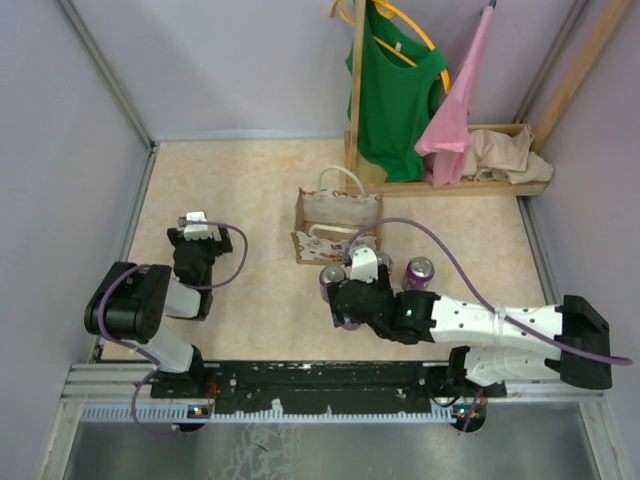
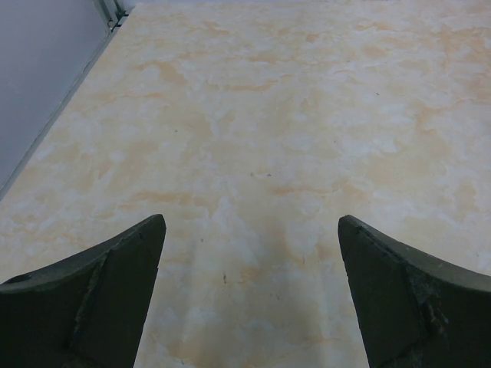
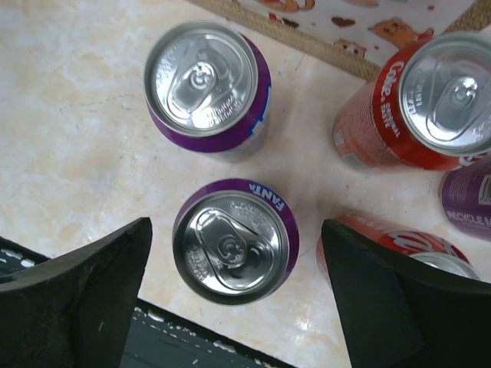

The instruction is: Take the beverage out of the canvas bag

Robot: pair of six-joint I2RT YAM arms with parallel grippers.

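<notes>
One red can [image 3: 399, 242] half hidden behind fingers [image 3: 383, 307].

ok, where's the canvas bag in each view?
Top external: canvas bag near table centre, just beyond the cluster of cans.
Left wrist: not in view, only bare tabletop.
Right wrist: only its printed lower edge, along the top of the picture.
Shared landmark, top external and right wrist: the purple can standing closest to the bag.

Bright even light, soft shadows, can-top glare, sharp.
</notes>
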